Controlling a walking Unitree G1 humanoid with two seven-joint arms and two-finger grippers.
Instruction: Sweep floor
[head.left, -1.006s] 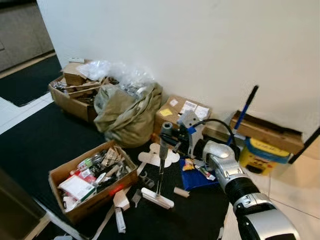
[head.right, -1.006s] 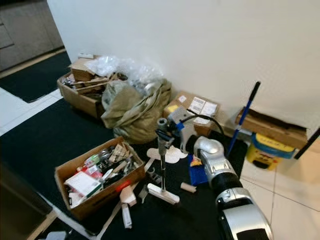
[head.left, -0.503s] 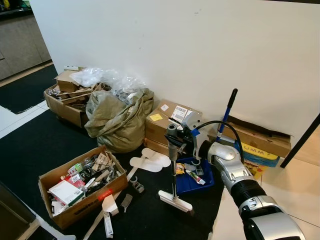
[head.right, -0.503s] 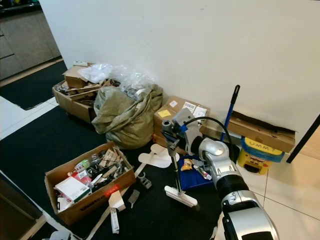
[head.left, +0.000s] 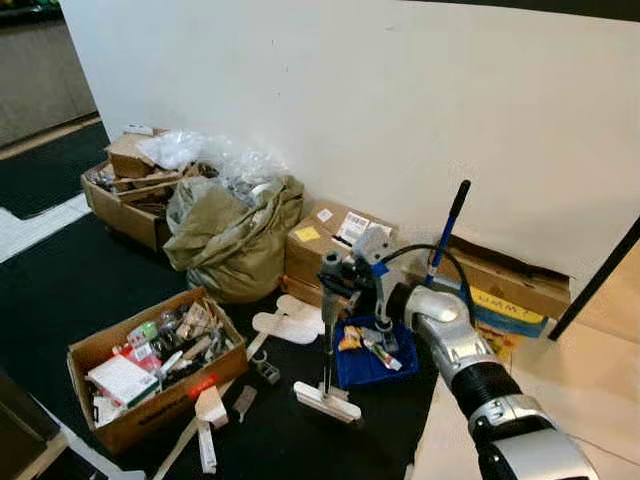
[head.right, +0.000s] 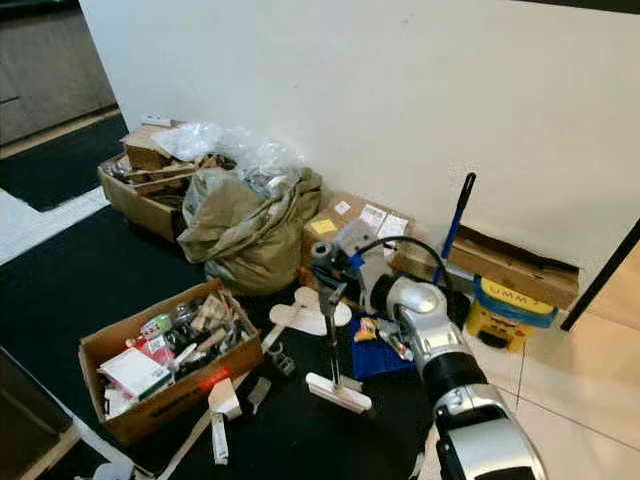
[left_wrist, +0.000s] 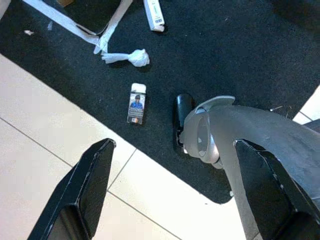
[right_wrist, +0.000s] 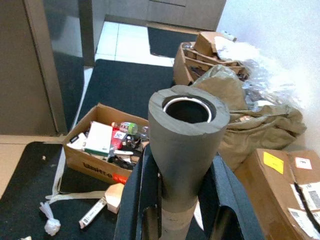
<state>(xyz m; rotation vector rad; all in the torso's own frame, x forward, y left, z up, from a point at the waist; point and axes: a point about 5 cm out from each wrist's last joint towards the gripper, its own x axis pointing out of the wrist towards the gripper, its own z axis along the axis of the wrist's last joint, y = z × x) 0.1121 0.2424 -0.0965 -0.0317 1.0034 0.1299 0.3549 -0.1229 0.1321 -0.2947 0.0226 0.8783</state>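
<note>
The broom (head.left: 328, 340) has swung left, its head nearer the open cardboard box (head.left: 150, 365). The right gripper (right_wrist: 177, 200) clamps one foam handle; the left gripper (left_wrist: 175, 190) hangs spread above the mat's edge.

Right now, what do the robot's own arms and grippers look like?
The right arm is glossy silver with a ribbed black band, a black cable looping over its wrist and blue trim by the right gripper. The left gripper has two long black fingers.

Black mat (head.left: 60, 290), white wall (head.left: 330, 90), brown boxes.
Grey-handled sweeper (head.left: 328, 340) between black fingers (right_wrist: 145, 200); blue tray (head.left: 362, 366) beside.
</note>
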